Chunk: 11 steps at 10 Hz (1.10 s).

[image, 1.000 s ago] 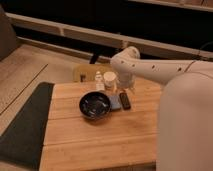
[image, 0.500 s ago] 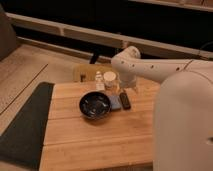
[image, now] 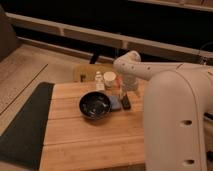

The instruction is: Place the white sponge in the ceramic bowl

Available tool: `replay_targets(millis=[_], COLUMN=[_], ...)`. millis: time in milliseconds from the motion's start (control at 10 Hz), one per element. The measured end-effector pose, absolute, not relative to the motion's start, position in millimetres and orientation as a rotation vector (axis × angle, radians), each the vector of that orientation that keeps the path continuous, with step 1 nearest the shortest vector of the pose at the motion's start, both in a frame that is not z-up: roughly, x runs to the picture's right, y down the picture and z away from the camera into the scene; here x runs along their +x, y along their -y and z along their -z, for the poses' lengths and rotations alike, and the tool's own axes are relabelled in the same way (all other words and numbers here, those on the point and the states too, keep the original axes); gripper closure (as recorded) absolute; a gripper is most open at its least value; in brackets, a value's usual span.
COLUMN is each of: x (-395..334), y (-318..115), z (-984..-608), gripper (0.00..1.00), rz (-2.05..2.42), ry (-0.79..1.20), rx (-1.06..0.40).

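While the gripper is held wide and empty, the white sponge is listed just below it, between ceramic bowl and black device; through slight misalignment, the device could be grasped instead.

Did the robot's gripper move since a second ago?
Yes. The gripper still hangs just behind the white sponge, beside the ceramic bowl, but lower and a little farther from the small bottle.

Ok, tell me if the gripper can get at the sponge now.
Likely yes: the open gripper hangs just above the sponge, nothing between them, though the bowl and remote crowd its sides.
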<state>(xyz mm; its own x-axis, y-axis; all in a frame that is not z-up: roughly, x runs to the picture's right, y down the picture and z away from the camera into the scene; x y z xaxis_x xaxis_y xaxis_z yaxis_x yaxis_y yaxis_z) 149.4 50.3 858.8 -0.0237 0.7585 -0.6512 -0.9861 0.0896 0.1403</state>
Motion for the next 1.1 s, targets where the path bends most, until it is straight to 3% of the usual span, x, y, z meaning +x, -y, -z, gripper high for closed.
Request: replay_targets(millis=[1100], x=[106], y=[-49], z=[-921], gripper=[0.35], rz=[-1.29], ry=[-0.594], rx=[-0.597])
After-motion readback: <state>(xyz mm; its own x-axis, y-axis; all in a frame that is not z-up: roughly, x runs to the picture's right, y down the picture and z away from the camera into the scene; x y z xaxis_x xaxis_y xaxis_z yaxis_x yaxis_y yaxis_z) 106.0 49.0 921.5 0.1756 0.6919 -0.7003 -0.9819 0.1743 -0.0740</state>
